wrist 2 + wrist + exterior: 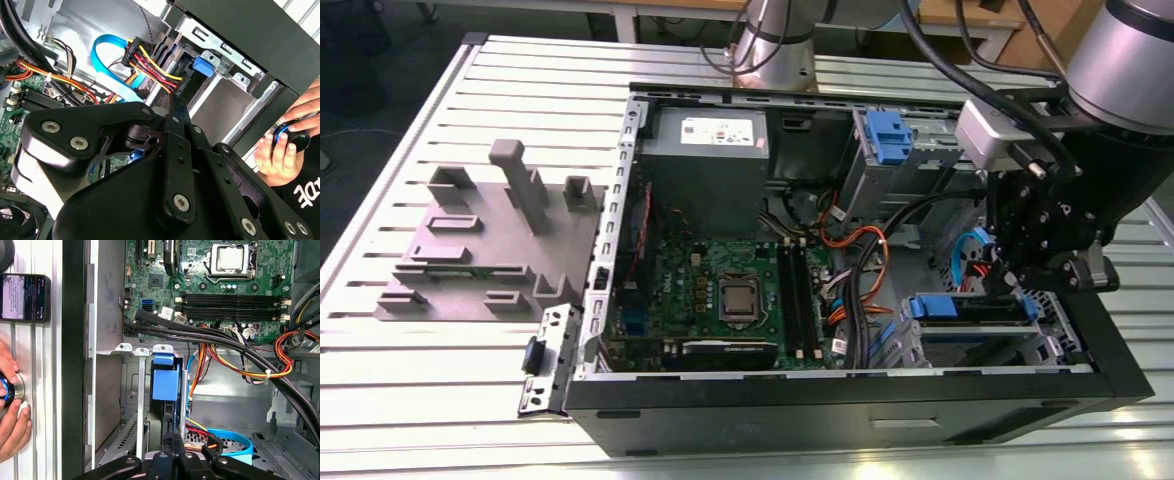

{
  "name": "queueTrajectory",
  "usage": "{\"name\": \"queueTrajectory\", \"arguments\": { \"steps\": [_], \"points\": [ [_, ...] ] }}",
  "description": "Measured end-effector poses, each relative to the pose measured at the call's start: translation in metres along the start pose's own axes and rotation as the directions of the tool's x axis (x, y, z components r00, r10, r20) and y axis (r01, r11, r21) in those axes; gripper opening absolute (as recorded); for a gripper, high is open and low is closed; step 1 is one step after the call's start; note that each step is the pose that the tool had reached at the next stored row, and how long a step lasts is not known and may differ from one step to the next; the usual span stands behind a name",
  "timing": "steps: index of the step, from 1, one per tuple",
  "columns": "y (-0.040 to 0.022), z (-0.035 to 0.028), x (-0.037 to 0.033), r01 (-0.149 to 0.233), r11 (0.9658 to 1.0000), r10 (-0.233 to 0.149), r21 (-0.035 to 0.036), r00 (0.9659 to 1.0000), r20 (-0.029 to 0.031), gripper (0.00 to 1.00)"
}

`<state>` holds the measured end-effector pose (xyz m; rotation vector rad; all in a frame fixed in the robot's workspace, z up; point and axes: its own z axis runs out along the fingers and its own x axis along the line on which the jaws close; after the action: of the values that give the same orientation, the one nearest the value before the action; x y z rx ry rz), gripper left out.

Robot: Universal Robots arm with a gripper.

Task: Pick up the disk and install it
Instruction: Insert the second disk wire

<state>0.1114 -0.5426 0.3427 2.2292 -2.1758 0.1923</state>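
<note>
Blue-bracketed disk sits in the drive cage, seemingly seated already; my gripper hangs just beside it, shut.

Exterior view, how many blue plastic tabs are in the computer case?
3. One tab on the drive cage near the power supply; two others on the bay beside the arm. The arm may hide more.

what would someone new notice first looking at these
An open computer case lies on the slatted table, its green motherboard bared. At the exterior view's right the gripper hangs low inside the case, close to the blue-framed disk. In the first wrist view a person's hand rests on a blue-ringed knob beside the case.
</note>
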Motion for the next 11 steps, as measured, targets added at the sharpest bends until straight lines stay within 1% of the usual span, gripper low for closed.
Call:
{"name": "queueTrajectory", "arguments": {
  "steps": [6,9,11],
  "points": [
    [-0.0005,-0.0079,0.0009,0.000,1.0000,0.000,-0.0001,1.0000,-0.0001,0.11],
    [-0.0005,-0.0081,0.0009,0.000,1.0000,0.000,-0.0001,1.0000,0.0003,0.11],
    [0.0007,-0.0084,0.0009,0.000,1.0000,0.000,-0.0002,1.0000,0.0000,0.11]
  ]
}}
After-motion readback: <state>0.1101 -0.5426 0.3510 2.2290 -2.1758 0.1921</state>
